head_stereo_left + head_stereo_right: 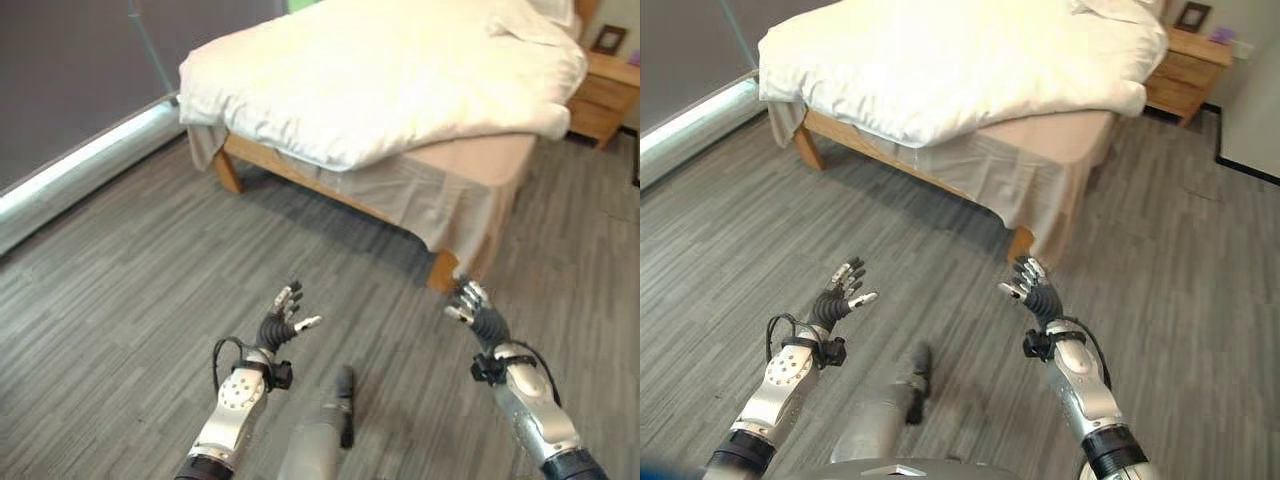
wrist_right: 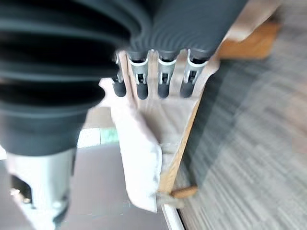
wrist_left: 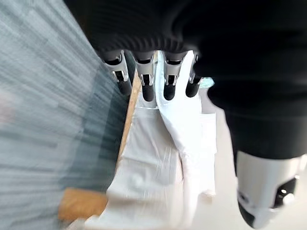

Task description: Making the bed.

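I was just short of the bed [image 1: 480, 190], left hand [image 1: 284, 318] and right hand [image 1: 472, 306] spread and empty, the rumpled white duvet [image 1: 380, 80] ahead awaiting my approach and grasp.

Bright, warm light is washing over the puffy white duvet [image 1: 400, 70] in the upper part of the head views, bleaching its folds almost flat. A pale band of glare is running along the silver window sill [image 1: 70, 170] at the upper left. The wooden bed frame [image 1: 300, 175] is casting a soft dark shadow onto the grey wood-grain floor [image 1: 120, 300]. In both wrist views the floor is streaking with motion blur, and the dark ribbed covers are looming soft and out of focus.
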